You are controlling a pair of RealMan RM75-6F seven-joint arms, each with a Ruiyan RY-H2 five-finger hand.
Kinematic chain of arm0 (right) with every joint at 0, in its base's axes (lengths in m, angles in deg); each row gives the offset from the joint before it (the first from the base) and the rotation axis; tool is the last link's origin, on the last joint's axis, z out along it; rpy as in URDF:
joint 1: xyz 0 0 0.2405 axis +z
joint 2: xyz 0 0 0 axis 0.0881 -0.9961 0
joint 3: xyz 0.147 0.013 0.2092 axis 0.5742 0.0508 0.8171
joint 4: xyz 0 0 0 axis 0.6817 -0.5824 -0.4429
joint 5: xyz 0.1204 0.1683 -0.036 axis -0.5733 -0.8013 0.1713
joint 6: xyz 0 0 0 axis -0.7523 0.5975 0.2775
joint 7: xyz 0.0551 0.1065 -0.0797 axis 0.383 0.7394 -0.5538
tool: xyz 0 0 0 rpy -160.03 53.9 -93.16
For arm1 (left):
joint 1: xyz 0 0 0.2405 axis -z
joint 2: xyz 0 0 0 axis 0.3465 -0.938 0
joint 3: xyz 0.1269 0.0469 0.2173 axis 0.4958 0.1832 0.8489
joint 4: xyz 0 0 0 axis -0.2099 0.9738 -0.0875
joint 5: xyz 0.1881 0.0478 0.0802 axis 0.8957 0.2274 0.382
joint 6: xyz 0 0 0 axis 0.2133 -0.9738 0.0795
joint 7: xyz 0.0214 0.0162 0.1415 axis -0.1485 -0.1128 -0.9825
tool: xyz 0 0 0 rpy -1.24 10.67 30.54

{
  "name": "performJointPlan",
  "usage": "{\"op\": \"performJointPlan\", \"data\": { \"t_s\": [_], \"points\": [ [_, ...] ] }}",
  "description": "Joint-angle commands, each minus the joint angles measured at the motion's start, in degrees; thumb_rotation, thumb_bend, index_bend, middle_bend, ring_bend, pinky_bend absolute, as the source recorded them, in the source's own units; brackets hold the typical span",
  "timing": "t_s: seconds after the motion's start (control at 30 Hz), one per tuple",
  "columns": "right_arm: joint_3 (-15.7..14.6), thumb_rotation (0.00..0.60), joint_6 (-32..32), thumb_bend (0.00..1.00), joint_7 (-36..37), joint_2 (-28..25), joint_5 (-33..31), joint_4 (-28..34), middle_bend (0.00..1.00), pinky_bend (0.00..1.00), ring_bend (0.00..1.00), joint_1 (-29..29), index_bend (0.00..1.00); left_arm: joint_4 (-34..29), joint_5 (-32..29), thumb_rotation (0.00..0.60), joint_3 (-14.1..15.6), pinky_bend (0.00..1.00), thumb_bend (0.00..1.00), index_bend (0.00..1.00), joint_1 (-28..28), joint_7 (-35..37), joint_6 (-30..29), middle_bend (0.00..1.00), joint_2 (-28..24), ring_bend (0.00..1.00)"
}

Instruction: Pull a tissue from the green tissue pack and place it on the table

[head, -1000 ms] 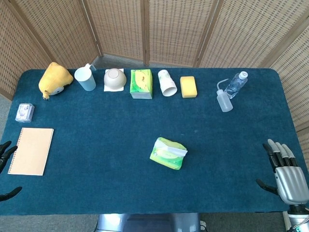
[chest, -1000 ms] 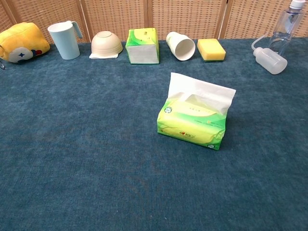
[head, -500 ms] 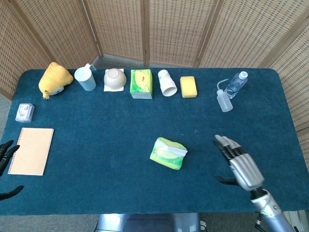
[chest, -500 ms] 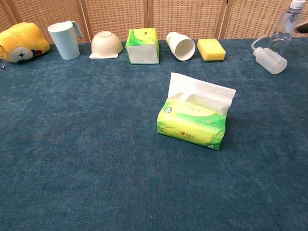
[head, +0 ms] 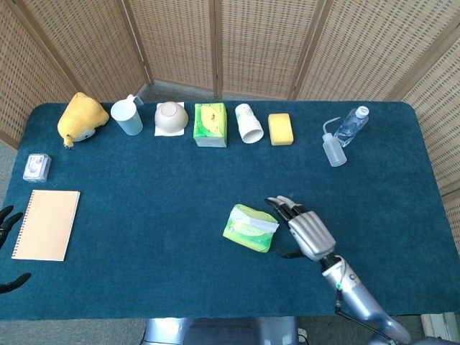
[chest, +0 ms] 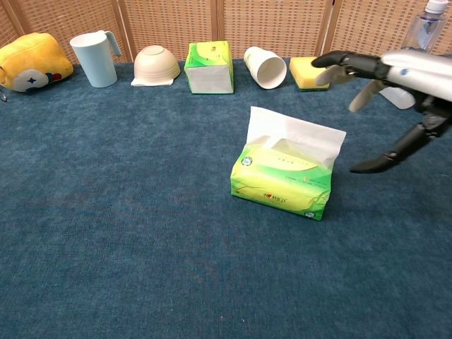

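Observation:
The green tissue pack (head: 249, 228) (chest: 282, 186) lies near the middle of the blue table, with a white tissue (chest: 296, 134) standing up out of its slot. My right hand (head: 305, 230) (chest: 395, 92) hovers just to the pack's right, fingers spread and holding nothing, its fingertips above and to the right of the tissue, apart from it. My left hand (head: 7, 248) shows only as dark fingertips at the table's left edge, spread and holding nothing.
Along the back stand a yellow plush (head: 81, 117), a blue cup (head: 128, 116), a bowl (head: 171, 117), a green tissue box (head: 210, 124), a paper cup (head: 249, 123), a yellow sponge (head: 280, 129), a squeeze bottle (head: 333, 150) and a water bottle (head: 351, 126). A notebook (head: 47, 223) lies at left.
My right hand has swept leftwards from the table's right edge to just beside the tissue pack and now appears in the chest view. The pack, the tissue and the left hand have not moved.

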Motion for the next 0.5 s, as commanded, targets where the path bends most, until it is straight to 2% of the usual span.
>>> {"op": "performJointPlan", "data": {
  "t_s": [0.03,0.17,0.43,0.5],
  "points": [
    [1.49,0.600,-2.46,0.00,-3.67,3.71,-3.21,-2.29,0.18,0.31,0.13,2.62,0.03,0.15,-0.23,0.600,-0.08,0.01,0.00,0.01,0.04,0.19,0.04,0.00,-0.06,0.00],
    [2.81,0.600,-4.15,0.02,-7.81,8.45,-7.32,-6.05,0.26,0.36,0.19,5.09,0.13,0.29,-0.79,0.600,-0.18,0.01,0.00,0.01,0.19,0.87,0.38,0.00,-0.20,0.00],
    [3.67,0.600,-1.88,0.41,-9.54,13.43,-9.08,-9.73,0.48,0.55,0.39,6.58,0.41,0.52,-1.34,0.600,-0.35,0.01,0.00,0.01,0.38,1.68,0.71,0.00,-0.33,0.00],
    [3.84,0.600,-1.40,0.47,-8.68,13.86,-9.31,-9.59,0.53,0.58,0.44,6.73,0.48,0.64,-1.56,0.600,-0.45,0.01,0.00,0.01,0.29,2.03,0.45,0.00,-0.42,0.00]
  ]
}}
